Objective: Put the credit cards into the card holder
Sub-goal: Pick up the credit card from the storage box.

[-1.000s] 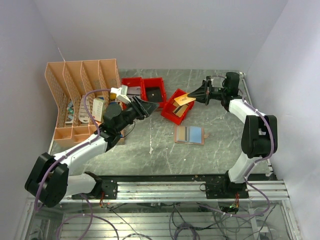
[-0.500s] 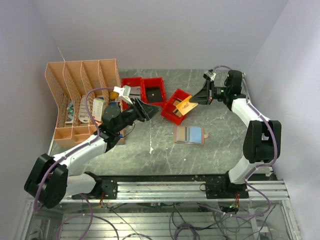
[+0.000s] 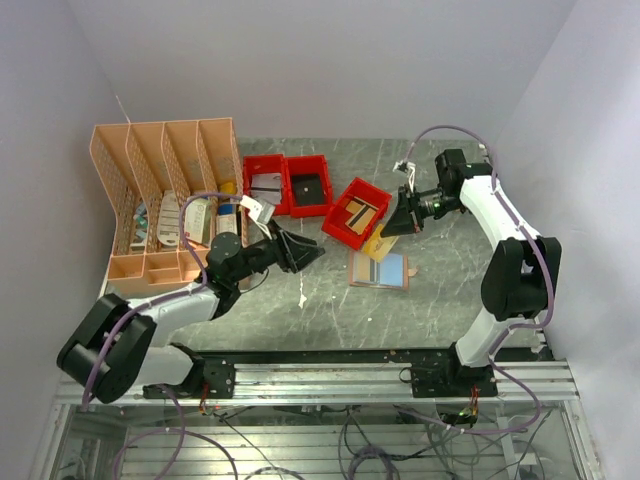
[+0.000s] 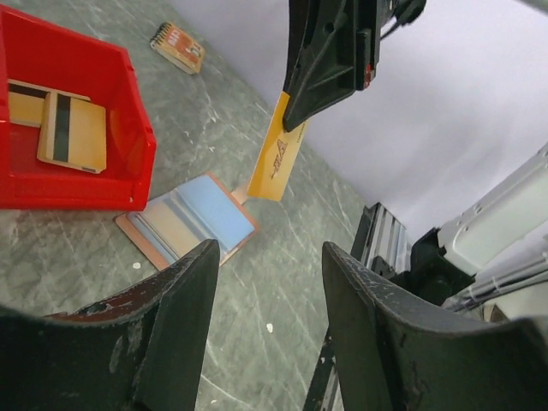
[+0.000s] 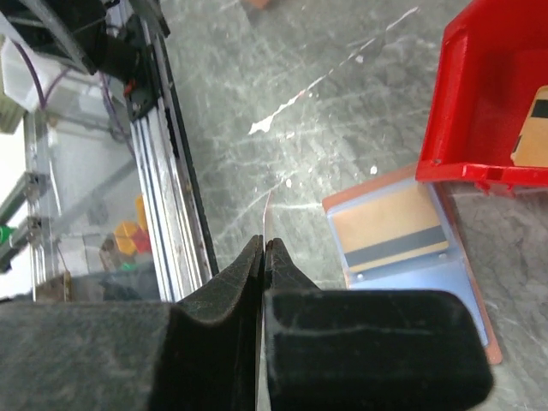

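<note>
The card holder (image 3: 384, 270) lies unfolded on the grey table, with a tan card with a dark stripe (image 5: 396, 229) lying on it. My right gripper (image 3: 393, 227) is shut on a gold credit card (image 3: 379, 244) and holds it tilted just above the holder's far edge. In the right wrist view that card (image 5: 267, 212) shows edge-on between the pressed fingertips (image 5: 264, 244). The left wrist view shows the held card (image 4: 277, 159) hanging over the holder (image 4: 190, 219). More credit cards (image 4: 72, 130) lie in the tilted red bin (image 3: 338, 226). My left gripper (image 3: 308, 255) hovers open and empty left of the holder.
A peach desk organizer (image 3: 165, 185) stands at the back left, with two more red bins (image 3: 290, 180) beside it. A small orange item (image 4: 178, 46) lies beyond the tilted bin. The metal rail (image 3: 330, 375) runs along the near edge.
My right gripper carried the gold card from over the tilted red bin toward me, down to the card holder. My left arm came toward me and lower, its jaws a little wider.
</note>
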`<action>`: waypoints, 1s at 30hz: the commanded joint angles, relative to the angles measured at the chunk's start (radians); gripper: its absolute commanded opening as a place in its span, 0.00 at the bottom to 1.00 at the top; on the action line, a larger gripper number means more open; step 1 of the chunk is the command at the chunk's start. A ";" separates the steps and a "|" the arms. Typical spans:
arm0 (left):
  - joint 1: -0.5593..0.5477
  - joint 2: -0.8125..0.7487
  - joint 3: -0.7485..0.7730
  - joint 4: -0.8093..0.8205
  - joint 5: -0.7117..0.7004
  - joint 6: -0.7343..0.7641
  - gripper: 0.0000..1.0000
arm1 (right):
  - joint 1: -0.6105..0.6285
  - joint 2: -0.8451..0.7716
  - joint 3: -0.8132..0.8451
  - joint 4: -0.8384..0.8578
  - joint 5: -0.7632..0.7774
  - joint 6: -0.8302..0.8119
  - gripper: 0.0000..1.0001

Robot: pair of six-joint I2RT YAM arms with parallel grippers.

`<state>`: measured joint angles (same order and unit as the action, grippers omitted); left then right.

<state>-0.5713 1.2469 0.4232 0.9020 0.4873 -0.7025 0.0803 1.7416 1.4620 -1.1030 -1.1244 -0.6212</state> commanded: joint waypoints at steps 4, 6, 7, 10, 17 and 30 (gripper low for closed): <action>-0.167 0.069 0.015 0.158 0.035 0.346 0.64 | 0.095 -0.079 -0.021 -0.116 0.053 -0.227 0.00; -0.208 0.093 0.042 0.125 0.027 0.426 0.64 | 0.120 -0.103 -0.031 -0.105 0.049 -0.240 0.00; -0.221 0.109 0.055 0.118 0.031 0.451 0.64 | 0.128 -0.118 -0.035 -0.094 0.049 -0.238 0.00; -0.244 0.166 0.092 0.121 0.042 0.479 0.64 | 0.151 -0.146 -0.039 -0.085 0.045 -0.249 0.00; -0.276 0.304 0.143 0.256 0.077 0.425 0.58 | 0.199 -0.164 -0.039 -0.133 0.039 -0.326 0.00; -0.286 0.406 0.183 0.360 0.168 0.345 0.07 | 0.236 -0.179 -0.047 -0.167 0.027 -0.383 0.00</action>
<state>-0.8478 1.6432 0.5758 1.1400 0.5953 -0.3470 0.3065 1.5909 1.4284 -1.2636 -1.0870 -0.9657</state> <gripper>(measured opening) 0.107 0.005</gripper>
